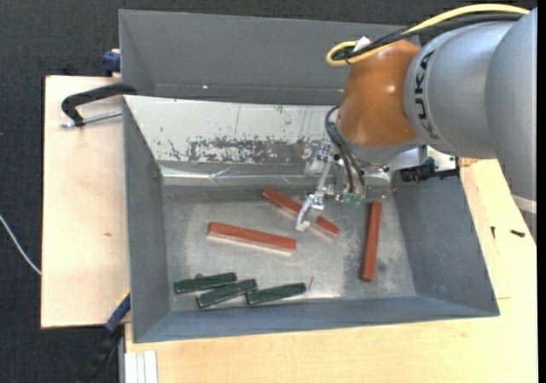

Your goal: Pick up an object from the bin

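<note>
The grey arm (482, 74) comes in from the right at the far side of the scene and bends downward at its wrist, which is wrapped in a rounded orange cover (380, 100). A yellow cable (444, 20) loops along the top of the arm to the far edge of that cover. Below the cover the gripper (310, 205) hangs low, slanted toward the near left, its tip close to the scene's middle.

Gripper (311, 206) low over a red bar (277, 199) mid-floor of the grey bin (143, 228), another red bar (252, 238) just beside it, third red bar (370, 240) near the right wall, three dark green bars (239, 290) along the near edge.
</note>
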Action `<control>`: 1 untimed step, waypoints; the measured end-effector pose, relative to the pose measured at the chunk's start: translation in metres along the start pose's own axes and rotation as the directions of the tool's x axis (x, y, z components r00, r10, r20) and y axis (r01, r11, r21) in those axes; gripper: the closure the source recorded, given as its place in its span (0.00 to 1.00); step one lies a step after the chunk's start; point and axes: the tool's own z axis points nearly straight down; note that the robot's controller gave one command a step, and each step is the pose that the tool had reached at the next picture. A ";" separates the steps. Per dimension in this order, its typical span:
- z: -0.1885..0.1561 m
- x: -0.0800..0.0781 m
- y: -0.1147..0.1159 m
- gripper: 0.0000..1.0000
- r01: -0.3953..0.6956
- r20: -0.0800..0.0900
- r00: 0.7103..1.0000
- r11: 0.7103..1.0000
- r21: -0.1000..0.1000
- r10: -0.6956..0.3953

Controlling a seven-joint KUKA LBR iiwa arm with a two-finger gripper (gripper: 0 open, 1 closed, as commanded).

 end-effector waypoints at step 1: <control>0.039 -0.004 -0.011 0.00 -0.019 0.000 1.000 1.000 0.000 0.019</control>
